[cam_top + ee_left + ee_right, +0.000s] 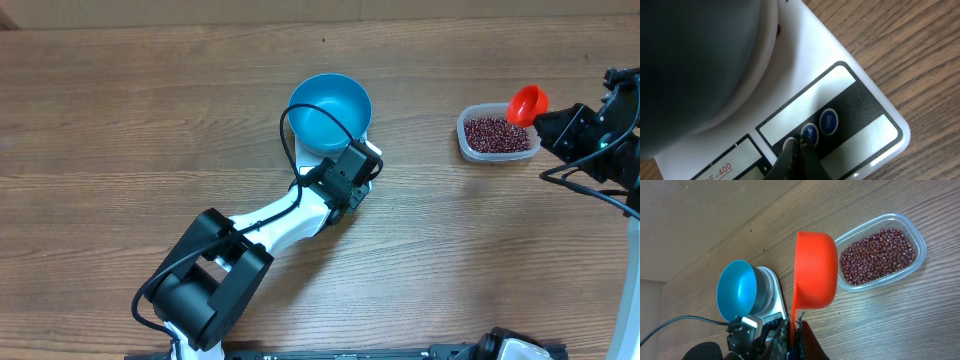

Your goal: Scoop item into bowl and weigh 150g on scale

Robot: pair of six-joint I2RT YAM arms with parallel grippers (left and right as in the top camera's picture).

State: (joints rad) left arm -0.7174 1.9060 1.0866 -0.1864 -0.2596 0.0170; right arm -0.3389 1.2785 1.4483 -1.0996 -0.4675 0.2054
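nearest me, left gripper (796, 150), fingers pinched together, tip on a round button of the scale (815, 50), a flat glossy white plastic slab; i judge it is being woken or zeroed. on it sits the bowl (330, 108), deep, smooth, bright blue, empty. right and farther, right gripper (794, 332) clamped on the handle of a rigid orange-red scoop (815, 270), apparently empty, by the beans (877, 255): small oval red-brown grains, all in a clear thin-walled tub (921, 247). scooping, pouring and weighing are not yet done.
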